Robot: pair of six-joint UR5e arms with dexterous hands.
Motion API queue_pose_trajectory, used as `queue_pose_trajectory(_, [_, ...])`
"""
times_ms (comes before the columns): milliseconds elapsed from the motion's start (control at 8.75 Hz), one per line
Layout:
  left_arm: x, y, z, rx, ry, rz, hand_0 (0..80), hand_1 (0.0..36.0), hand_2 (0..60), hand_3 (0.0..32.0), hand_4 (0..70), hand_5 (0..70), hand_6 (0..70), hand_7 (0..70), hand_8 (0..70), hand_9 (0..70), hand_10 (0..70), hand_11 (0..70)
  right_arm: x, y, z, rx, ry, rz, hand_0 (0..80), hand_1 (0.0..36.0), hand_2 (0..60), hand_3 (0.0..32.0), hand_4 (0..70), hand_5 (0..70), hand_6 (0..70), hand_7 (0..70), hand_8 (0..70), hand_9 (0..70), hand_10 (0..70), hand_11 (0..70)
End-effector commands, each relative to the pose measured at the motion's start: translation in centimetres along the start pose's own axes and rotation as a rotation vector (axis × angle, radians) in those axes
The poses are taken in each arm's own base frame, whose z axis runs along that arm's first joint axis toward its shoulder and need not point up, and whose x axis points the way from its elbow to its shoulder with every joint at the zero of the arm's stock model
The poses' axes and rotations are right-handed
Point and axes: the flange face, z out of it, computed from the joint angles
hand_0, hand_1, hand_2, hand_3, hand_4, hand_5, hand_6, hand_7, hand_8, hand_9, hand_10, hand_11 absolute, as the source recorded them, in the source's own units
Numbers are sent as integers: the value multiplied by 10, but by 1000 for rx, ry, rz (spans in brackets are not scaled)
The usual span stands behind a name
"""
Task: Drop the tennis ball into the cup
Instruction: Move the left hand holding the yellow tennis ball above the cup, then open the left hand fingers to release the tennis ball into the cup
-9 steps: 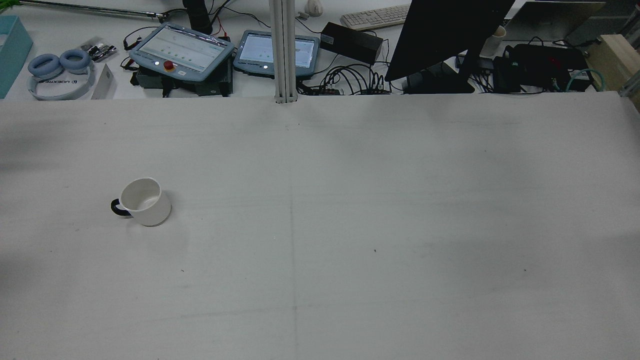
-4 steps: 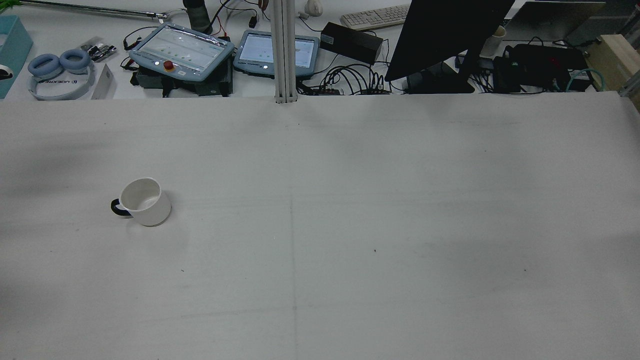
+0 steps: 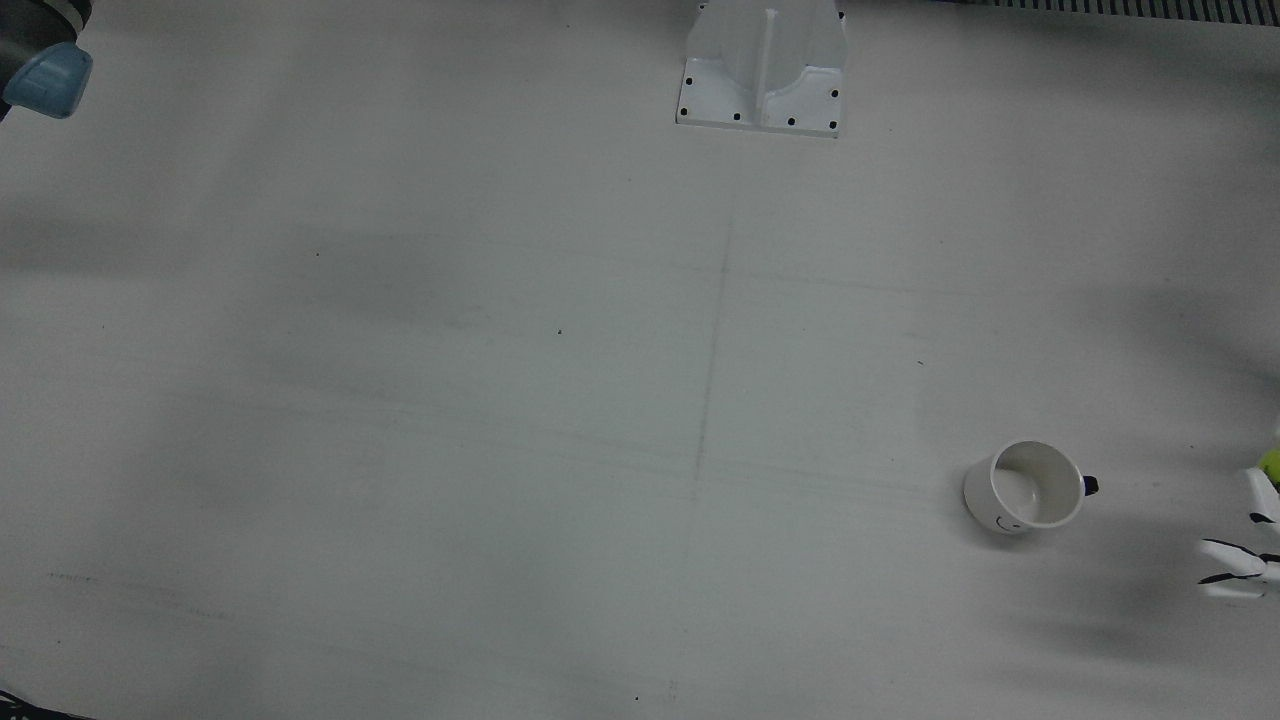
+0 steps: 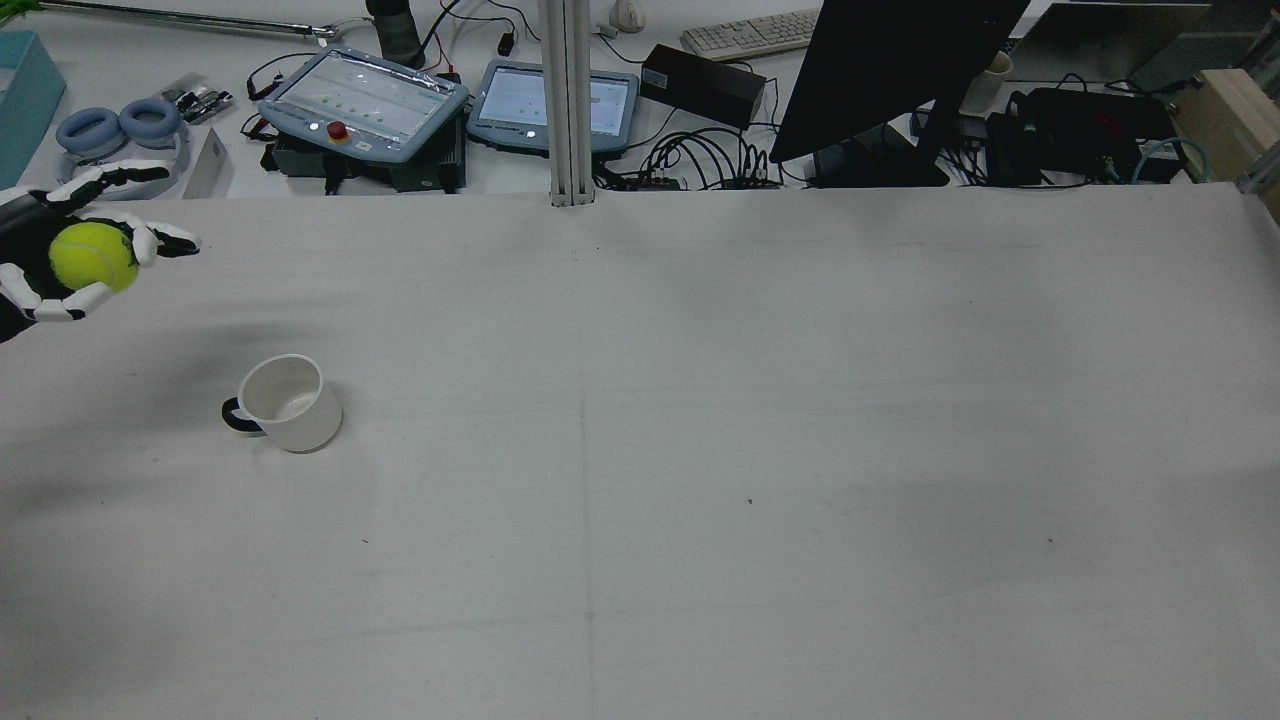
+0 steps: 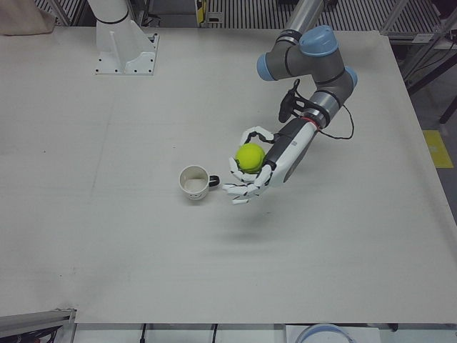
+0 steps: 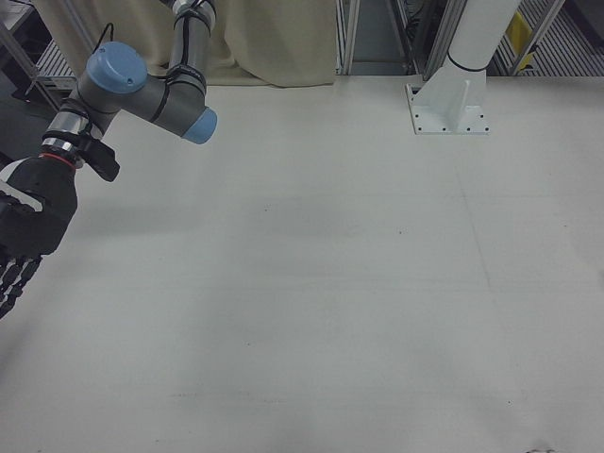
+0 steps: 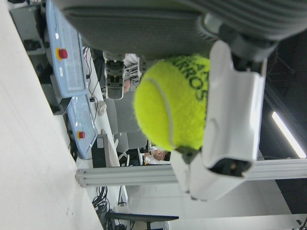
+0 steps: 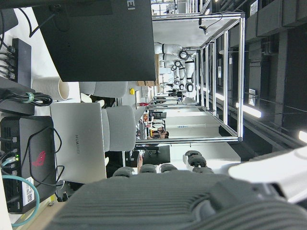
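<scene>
A white cup (image 4: 290, 403) with a dark handle stands upright on the table's left half; it also shows in the front view (image 3: 1030, 487) and the left-front view (image 5: 193, 183). My left hand (image 4: 70, 255) is shut on a yellow-green tennis ball (image 4: 92, 256) and holds it above the table, to the left of the cup and farther from the camera in the rear view. The left-front view shows the hand (image 5: 260, 168) and ball (image 5: 250, 157) beside the cup, on its handle side. My right hand (image 6: 28, 231) is dark, at the right-front view's left edge, with nothing in it.
Beyond the table's far edge lie teach pendants (image 4: 365, 105), headphones (image 4: 120, 145), cables and a monitor (image 4: 890, 80). A white pedestal (image 3: 762, 65) stands at the robot's side of the table. The table (image 4: 750, 420) is otherwise bare.
My left hand with the ball has come into the rear view from the left edge. The cup has not moved.
</scene>
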Motion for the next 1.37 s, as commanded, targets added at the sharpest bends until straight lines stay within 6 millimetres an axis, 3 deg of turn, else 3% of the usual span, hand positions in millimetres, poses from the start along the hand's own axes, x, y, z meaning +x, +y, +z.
queue_pose_trajectory(0, [-74, 11, 39, -10, -84, -28, 800, 360, 600, 98, 12, 282, 676, 490, 283, 271, 105, 200, 0, 0, 0, 0, 1, -1, 0, 0, 0, 0, 0, 0, 0, 0, 0, 0, 0, 0])
queue_pose_trajectory(343, [-81, -4, 36, 5, -93, -21, 800, 360, 600, 88, 16, 269, 648, 479, 269, 257, 103, 196, -1, 0, 0, 0, -1, 0, 0, 0, 0, 0, 0, 0, 0, 0, 0, 0, 0, 0])
queue_pose_trajectory(457, [-82, -7, 34, 7, -95, -12, 755, 360, 600, 98, 5, 240, 620, 397, 230, 193, 93, 173, -1, 0, 0, 0, -1, 0, 0, 0, 0, 0, 0, 0, 0, 0, 0, 0, 0, 0])
queue_pose_trajectory(571, [-87, -8, 35, 6, -102, -12, 613, 360, 600, 130, 0, 164, 292, 192, 95, 55, 66, 132, 0, 0, 0, 0, 1, -1, 0, 0, 0, 0, 0, 0, 0, 0, 0, 0, 0, 0])
queue_pose_trajectory(686, [-90, -7, 36, 3, -107, -14, 546, 336, 557, 142, 0, 150, 297, 65, 65, 4, 44, 95, 0, 0, 0, 0, 1, -1, 0, 0, 0, 0, 0, 0, 0, 0, 0, 0, 0, 0])
queue_pose_trajectory(914, [-97, -6, 37, -2, -116, -10, 525, 323, 470, 150, 0, 91, 51, 72, 10, 1, 30, 73, 0, 0, 0, 0, 1, -1, 0, 0, 0, 0, 0, 0, 0, 0, 0, 0, 0, 0])
queue_pose_trajectory(1029, [-97, -6, 37, -2, -116, -10, 528, 318, 498, 150, 0, 120, 170, 46, 30, 0, 30, 73, 0, 0, 0, 0, -1, 0, 0, 0, 0, 0, 0, 0, 0, 0, 0, 0, 0, 0])
queue_pose_trajectory(1257, [-98, -7, 36, -1, -118, -11, 529, 325, 481, 144, 0, 99, 91, 72, 15, 2, 32, 75, 0, 0, 0, 0, 1, -1, 0, 0, 0, 0, 0, 0, 0, 0, 0, 0, 0, 0])
